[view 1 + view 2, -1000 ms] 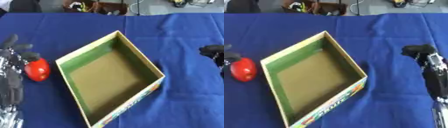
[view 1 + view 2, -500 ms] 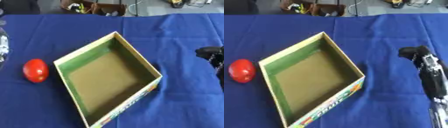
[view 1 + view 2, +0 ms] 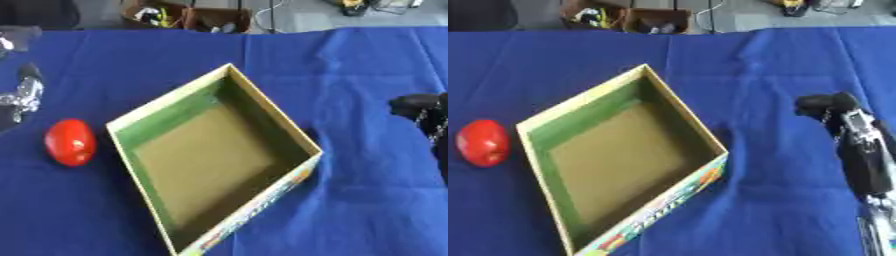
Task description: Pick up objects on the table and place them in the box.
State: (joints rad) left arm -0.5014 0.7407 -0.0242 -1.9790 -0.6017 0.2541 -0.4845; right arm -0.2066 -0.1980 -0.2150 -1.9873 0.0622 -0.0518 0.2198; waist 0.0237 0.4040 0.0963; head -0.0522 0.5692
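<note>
My left hand [image 3: 24,92] sits apart from the red object [image 3: 70,141]; its fingers I can't make out. The box [image 3: 210,165] is empty. My right hand [image 3: 846,131] rests curled, holding nothing.

Right hand [image 3: 859,150] black with silver plates; left hand [image 3: 22,95] alike.

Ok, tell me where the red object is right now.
The red object lies on the blue cloth at the left of the left eye view, just outside the box's left wall, with the left hand above it, apart.
</note>
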